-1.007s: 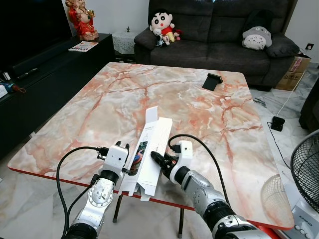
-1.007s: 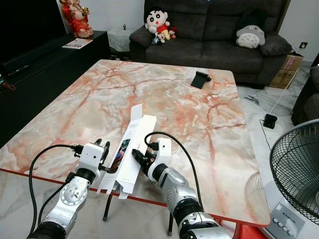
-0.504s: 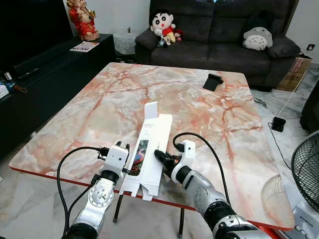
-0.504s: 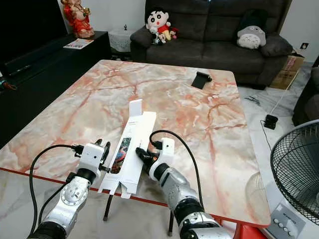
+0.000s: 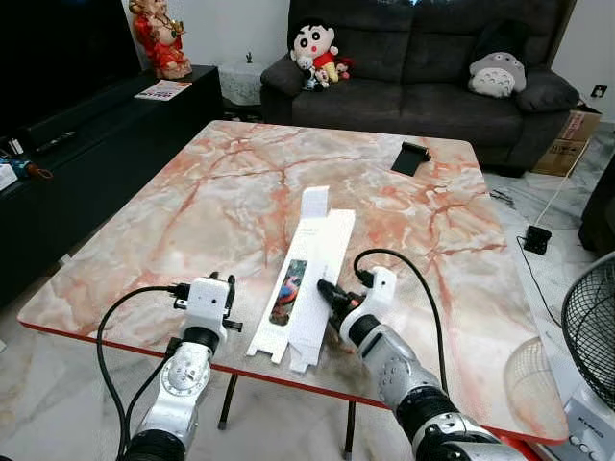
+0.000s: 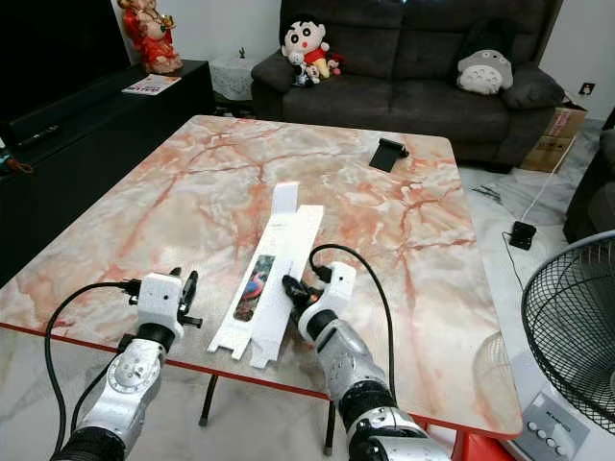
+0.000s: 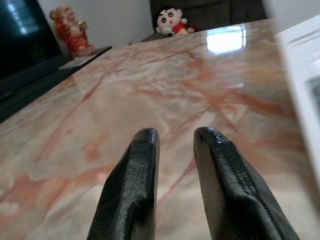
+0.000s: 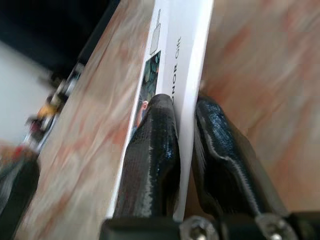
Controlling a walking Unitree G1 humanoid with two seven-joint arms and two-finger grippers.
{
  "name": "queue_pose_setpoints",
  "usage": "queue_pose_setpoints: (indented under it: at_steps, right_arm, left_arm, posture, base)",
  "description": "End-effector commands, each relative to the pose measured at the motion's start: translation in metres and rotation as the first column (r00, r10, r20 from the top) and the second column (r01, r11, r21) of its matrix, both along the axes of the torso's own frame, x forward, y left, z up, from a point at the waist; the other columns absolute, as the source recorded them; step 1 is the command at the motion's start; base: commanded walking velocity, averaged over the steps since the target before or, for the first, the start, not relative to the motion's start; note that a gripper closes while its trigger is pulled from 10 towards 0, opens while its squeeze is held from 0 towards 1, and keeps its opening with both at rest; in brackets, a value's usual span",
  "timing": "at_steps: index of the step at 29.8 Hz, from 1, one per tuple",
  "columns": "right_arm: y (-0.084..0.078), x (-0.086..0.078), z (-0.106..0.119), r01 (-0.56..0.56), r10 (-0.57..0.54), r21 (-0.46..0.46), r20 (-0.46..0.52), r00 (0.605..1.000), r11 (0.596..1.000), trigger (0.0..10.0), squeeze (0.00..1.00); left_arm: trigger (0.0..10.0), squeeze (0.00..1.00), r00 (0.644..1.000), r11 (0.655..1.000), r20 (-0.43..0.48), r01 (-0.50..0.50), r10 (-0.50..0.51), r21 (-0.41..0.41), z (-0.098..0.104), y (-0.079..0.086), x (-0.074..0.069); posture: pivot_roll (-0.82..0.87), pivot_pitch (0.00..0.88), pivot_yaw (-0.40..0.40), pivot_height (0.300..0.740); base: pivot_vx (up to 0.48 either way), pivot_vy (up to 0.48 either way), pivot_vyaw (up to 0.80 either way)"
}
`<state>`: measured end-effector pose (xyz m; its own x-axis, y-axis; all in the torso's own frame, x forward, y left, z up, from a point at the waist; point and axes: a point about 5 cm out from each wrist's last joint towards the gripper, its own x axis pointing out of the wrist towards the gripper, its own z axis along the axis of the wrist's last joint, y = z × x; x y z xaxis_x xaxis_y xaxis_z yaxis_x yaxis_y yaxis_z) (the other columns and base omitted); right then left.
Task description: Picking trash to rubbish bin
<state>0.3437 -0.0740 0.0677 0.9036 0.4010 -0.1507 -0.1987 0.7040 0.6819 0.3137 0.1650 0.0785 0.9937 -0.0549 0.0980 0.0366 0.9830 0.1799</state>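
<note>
Right fingers [image 8: 150, 165] pinch the long edge of the white box [image 5: 306, 279], one finger on its printed top, the other under the side wall. The right wrist view shows that clamp close up, plus lettering and a coloured picture on the box face; the eye views show the flattened box held up lengthwise over the marble table [image 5: 192, 202], its near end at the front edge and its open flap pointing toward the sofa [image 5: 423, 67]. Right gripper [image 5: 327, 293] sits at the box's right side, near the front edge. Left gripper [image 5: 223, 293] rests at the front edge well left of the box, touching nothing; the left wrist view shows its fingers [image 7: 132, 190] a narrow gap apart over bare marble, the box's white edge off to one side. A black phone stand [image 5: 414, 157] sits at the far right of the table. Plush toys [image 5: 315, 53] sit on the sofa, a red figurine [image 5: 159, 38] on the dark TV cabinet [image 5: 86, 134], a fan [image 5: 588, 336] at far right.
</note>
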Motion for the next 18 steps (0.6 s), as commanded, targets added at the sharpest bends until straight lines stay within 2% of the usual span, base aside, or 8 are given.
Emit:
queue_pose_setpoints:
  at_steps: [1,3,11,18]
  right_arm:
    - [0.013,0.005,0.011,0.018,-0.018,0.028,0.013,1.0,0.999,10.0,0.0]
    - [0.006,0.005,0.006,0.053,-0.052,0.054,-0.025,0.998,0.997,10.0,0.0]
    - [0.006,0.0,-0.001,0.073,-0.07,0.069,-0.049,0.996,0.995,10.0,0.0]
    - [0.006,-0.002,-0.002,0.086,-0.085,0.075,-0.028,0.996,0.993,10.0,0.0]
  left_arm:
    - [10.0,0.0,1.0,1.0,-0.019,-0.013,0.012,-0.025,-0.002,0.001,0.001]
    - [10.0,0.0,0.999,0.998,-0.027,-0.042,0.041,-0.054,-0.003,0.005,0.0]
    - [10.0,0.0,0.997,0.995,-0.04,-0.062,0.059,-0.083,-0.006,0.009,-0.002]
    - [10.0,0.0,0.998,0.995,-0.044,-0.054,0.05,-0.083,-0.008,0.007,-0.003]
  posture:
    - [0.05,0.0,-0.005,0.74]
    - [0.05,0.0,-0.004,0.74]
    - [0.05,0.0,-0.003,0.74]
    - [0.05,0.0,-0.001,0.74]
  base:
    - [0.0,0.0,0.0]
    - [0.0,0.0,0.0]
    - [0.0,0.0,0.0]
    - [-0.302,0.0,0.0]
